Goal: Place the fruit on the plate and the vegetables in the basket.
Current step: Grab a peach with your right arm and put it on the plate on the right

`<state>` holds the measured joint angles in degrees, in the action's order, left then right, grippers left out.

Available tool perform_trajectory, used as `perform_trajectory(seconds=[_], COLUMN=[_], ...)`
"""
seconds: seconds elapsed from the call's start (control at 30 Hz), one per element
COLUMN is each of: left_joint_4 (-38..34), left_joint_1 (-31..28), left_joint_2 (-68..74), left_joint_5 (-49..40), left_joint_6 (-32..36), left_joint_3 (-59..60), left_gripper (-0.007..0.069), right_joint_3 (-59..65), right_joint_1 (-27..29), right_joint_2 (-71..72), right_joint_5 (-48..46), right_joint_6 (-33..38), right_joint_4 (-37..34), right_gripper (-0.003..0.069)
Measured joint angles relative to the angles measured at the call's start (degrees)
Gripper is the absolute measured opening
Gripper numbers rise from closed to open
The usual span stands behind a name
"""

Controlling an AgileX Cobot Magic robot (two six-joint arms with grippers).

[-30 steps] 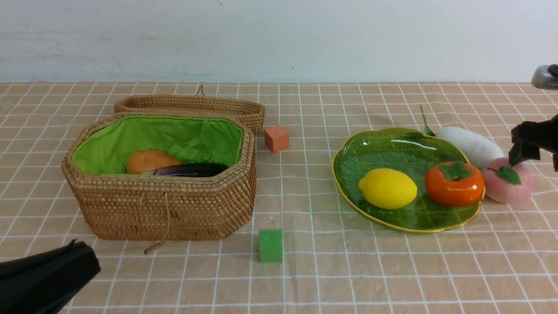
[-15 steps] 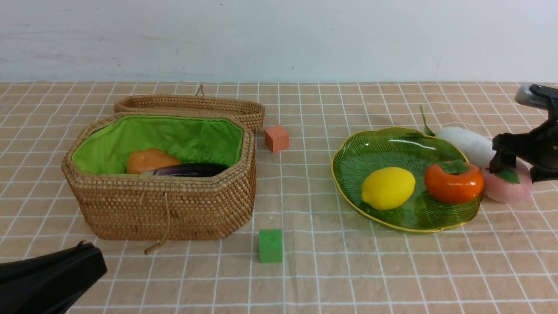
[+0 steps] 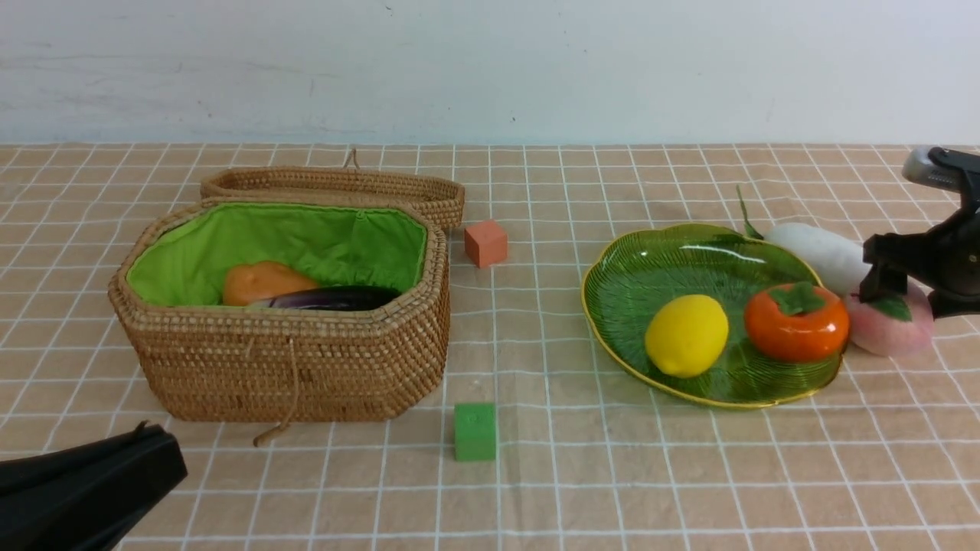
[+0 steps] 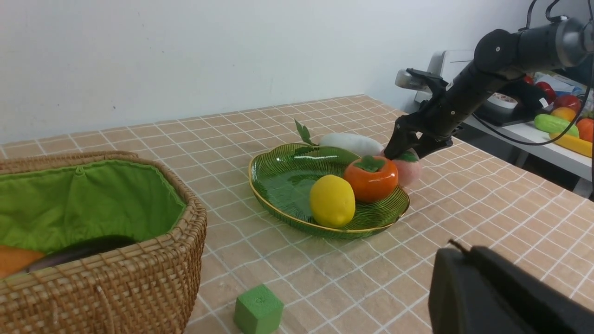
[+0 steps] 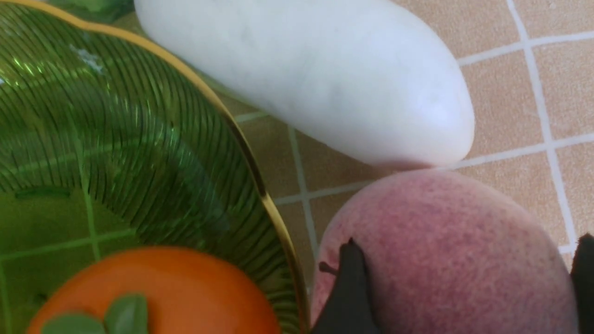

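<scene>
A pink peach [image 3: 892,333] lies on the cloth just right of the green leaf-shaped plate [image 3: 674,264], touching the tip of the white radish [image 3: 823,252]. My right gripper [image 3: 903,300] is open and down over the peach [image 5: 441,241], one finger on each side; a sliver of cloth shows beside the outer finger. A yellow lemon [image 3: 687,335] and an orange persimmon [image 3: 796,325] sit on the plate. The wicker basket [image 3: 291,360] holds a potato [image 3: 260,282] and a dark eggplant [image 3: 333,297]. My left gripper [image 3: 145,448] is shut and empty at the near left.
The basket's lid [image 3: 337,187] lies behind the basket. An orange cube [image 3: 485,242] sits to the right of the lid, and a green cube [image 3: 475,431] sits near the basket's front right corner. In the left wrist view a side table [image 4: 547,139] with other toy produce stands beyond the cloth's right edge.
My right gripper has moved left and lowered around the peach, and its fingers have narrowed a little. The lemon has turned and shifted slightly on the plate. The left arm has barely moved.
</scene>
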<state>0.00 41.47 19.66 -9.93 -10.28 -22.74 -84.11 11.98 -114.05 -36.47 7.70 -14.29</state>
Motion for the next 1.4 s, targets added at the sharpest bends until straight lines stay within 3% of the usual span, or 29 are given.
perform_trajectory(seconds=[0.27, 0.4, 0.53, 0.67, 0.77, 0.93, 0.97, 1.07, 1.13, 1.4], left_joint_4=[0.0, 0.0, 0.3, 0.3, 0.3, 0.3, 0.3, 0.3, 0.3, 0.0], left_joint_1=[0.0, 0.0, 0.0, 0.0, 0.0, 0.0, 0.0, 0.0, 0.0, 0.0], left_joint_2=[0.0, 0.0, 0.0, 0.0, 0.0, 0.0, 0.0, 0.0, 0.0, 0.0], left_joint_5=[0.1, 0.3, 0.9, 0.9, 0.9, 0.9, 0.9, 0.9, 0.9, 0.9], left_joint_6=[0.0, 0.0, 0.0, 0.0, 0.0, 0.0, 0.0, 0.0, 0.1, 0.1], left_joint_3=[0.0, 0.0, 0.0, 0.0, 0.0, 0.0, 0.0, 0.0, 0.0, 0.0], left_gripper=[-0.0003, -0.0003, -0.0003, -0.0003, -0.0002, -0.0001, 0.0001, 0.0004, 0.0004, 0.0005], right_joint_3=[0.4, 0.4, 0.4, 0.4, 0.4, 0.4, 0.5, 0.5, 0.5, -0.2], right_joint_1=[0.0, -1.6, -10.4, -18.0, -20.1, -20.5, -20.5, -20.5, -20.5, -16.0], right_joint_2=[6.7, 13.2, 15.8, 10.9, 6.5, 2.3, 2.2, 3.0, 3.6, 13.6], right_joint_5=[-4.4, -5.2, -2.0, 4.6, 9.3, 10.7, 10.6, 10.5, 10.2, 0.8], right_joint_6=[-2.0, -2.0, 8.2, 15.8, 17.2, 17.5, 17.5, 17.5, 17.5, 17.4], right_joint_4=[5.5, 2.1, -10.4, -14.5, -14.8, -14.8, -14.6, -14.6, -14.5, -3.1], right_gripper=[0.0553, 0.0552, 0.0551, 0.0551, 0.0551, 0.0567, 0.0620, 0.0676, 0.0678, 0.0540])
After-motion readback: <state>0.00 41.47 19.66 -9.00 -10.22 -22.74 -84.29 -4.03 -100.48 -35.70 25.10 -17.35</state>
